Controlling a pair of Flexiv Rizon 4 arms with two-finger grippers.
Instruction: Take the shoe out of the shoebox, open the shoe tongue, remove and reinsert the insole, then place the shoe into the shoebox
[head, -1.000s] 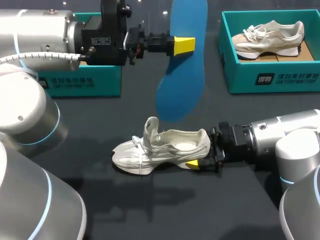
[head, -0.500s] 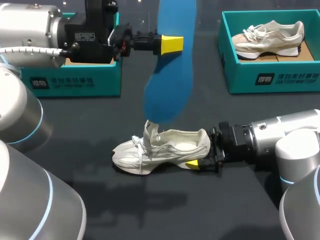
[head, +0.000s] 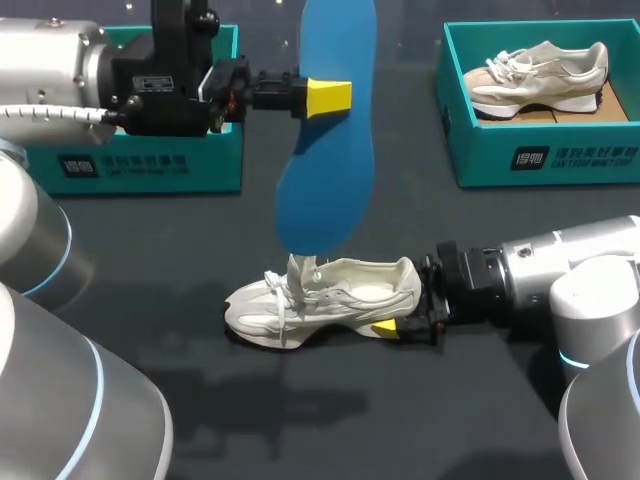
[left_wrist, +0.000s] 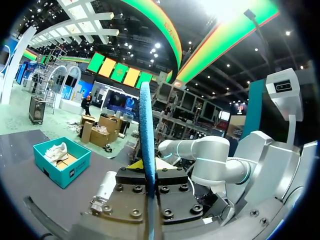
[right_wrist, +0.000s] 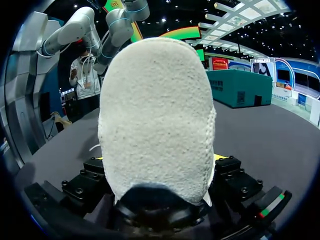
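On the dark table (head: 400, 420) the white shoe (head: 320, 300) stands on its sole, its heel clamped in the right gripper (head: 405, 315). The left gripper (head: 330, 97) pinches the blue insole (head: 325, 150) — it hangs upright, lower end just above the shoe's raised tongue (head: 300, 268).

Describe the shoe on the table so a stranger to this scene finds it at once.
On the dark table, look in the middle, before the teal left shoebox and right shoebox. A cream shoe stands there, its heel held by the right tool. Unlike the similar shoe in the right shoebox, it is outside any box, tongue raised, under a hanging blue insole.
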